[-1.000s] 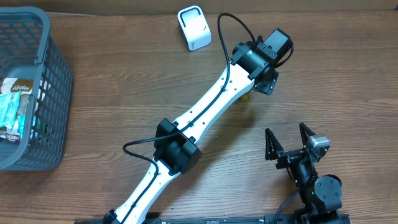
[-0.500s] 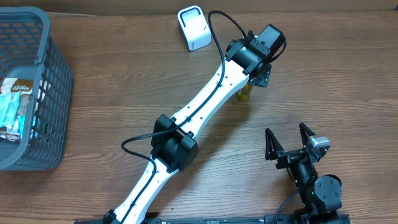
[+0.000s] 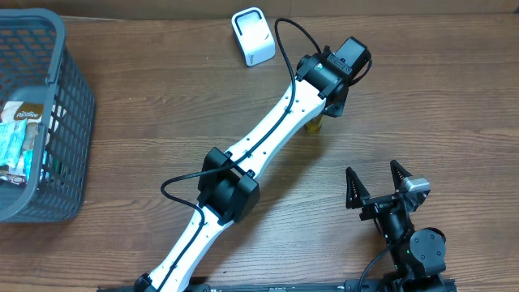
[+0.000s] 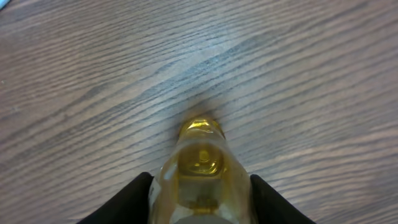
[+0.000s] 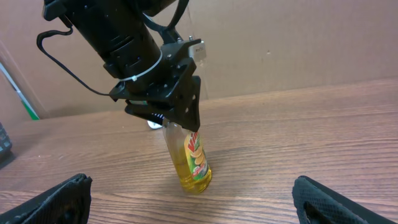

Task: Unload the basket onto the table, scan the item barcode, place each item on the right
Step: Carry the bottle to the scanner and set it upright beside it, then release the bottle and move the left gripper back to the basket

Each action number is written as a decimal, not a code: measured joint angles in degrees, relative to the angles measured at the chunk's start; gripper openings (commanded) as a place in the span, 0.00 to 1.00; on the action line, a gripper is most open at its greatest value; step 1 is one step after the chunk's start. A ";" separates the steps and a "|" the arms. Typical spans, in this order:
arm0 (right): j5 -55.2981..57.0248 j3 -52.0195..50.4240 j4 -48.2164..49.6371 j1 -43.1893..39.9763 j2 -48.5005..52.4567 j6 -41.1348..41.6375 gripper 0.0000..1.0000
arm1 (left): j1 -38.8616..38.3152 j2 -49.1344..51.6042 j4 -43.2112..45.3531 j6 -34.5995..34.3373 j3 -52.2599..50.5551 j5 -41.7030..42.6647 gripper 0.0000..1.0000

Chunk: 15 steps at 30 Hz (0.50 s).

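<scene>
Clear glossy plastic bottle (image 5: 189, 158) between the matt black plastic fingers (image 4: 267, 202) of the left gripper (image 4: 200, 193), shiny printed label (image 5: 196, 152) below the claw, matt wood-grain table (image 4: 280, 74) beneath, smooth white plastic scanner (image 3: 253, 36) near it, grey plastic lattice basket (image 3: 73, 122) well apart from it

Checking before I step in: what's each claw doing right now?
Left claw: astride the bottle; grip cannot be told.
Right claw: open, empty.

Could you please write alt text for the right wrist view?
The left gripper clasps the top of a tilted yellow bottle over a wooden table. The viewing arm's own fingers, wide open, frame the bottom corners.
</scene>
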 measured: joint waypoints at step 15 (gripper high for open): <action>-0.02 0.00 0.00 0.00 0.00 -0.02 1.00 | 1.42 -1.73 -3.15 3.65 7.48 -0.24 1.00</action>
